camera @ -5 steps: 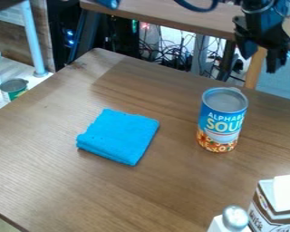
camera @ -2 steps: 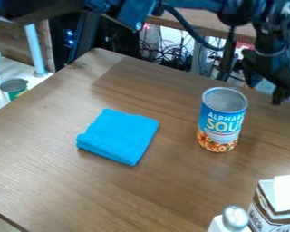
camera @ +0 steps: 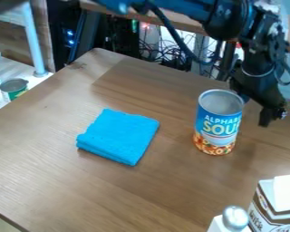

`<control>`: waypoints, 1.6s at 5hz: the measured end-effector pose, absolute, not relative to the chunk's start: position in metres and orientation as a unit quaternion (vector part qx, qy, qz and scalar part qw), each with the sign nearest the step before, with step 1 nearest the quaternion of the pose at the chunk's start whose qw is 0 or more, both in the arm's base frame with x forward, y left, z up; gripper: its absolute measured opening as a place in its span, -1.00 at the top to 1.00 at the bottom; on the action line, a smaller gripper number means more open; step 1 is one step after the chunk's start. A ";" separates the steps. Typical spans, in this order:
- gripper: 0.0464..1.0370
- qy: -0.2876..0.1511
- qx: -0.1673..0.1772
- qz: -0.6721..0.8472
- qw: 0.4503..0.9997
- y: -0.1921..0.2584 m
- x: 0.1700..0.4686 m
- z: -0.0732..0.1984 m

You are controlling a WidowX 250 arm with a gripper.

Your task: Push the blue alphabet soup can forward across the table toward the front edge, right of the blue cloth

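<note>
At the far left, beyond the worktop's left edge, a green can with a silvery rim stands upright on a pale surface. A light blue leg rises just beside it, to its right. Dark equipment and a tangle of cables sit past the far left corner of the worktop.

On the worktop, left of its middle, lies a blue cloth, folded into a flat, thick square and turned at a slant to the near edge; its folded layers show along the side toward that edge. Well apart from it, to the right and nearer the far edge than the near one, the soup can stands upright, with a blue label above and an orange and red band at its foot.

Toward the near right corner, a white container with a rounded silvery top stands beside a white and brown box.

The black gripper hangs tilted at the soup can's right, on the side toward the far edge. Its fingers stand apart with nothing gripped; the can hides part of one, so I cannot tell exactly how wide they are or whether they touch it.
</note>
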State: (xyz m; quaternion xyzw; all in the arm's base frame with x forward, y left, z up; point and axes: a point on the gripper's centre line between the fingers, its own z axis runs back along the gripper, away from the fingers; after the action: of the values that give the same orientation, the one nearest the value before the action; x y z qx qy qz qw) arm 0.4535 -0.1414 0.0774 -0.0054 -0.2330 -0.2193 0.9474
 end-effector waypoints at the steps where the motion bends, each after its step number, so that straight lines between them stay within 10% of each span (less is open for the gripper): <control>1: -0.93 -0.232 -0.010 -0.224 0.947 -0.137 0.441 0.086; 8: -0.93 -0.196 -0.014 -0.195 0.961 -0.100 0.356 0.101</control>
State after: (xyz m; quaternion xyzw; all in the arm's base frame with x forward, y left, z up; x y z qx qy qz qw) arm 0.3563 -0.1002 0.1013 -0.0141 -0.1961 -0.1947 0.9610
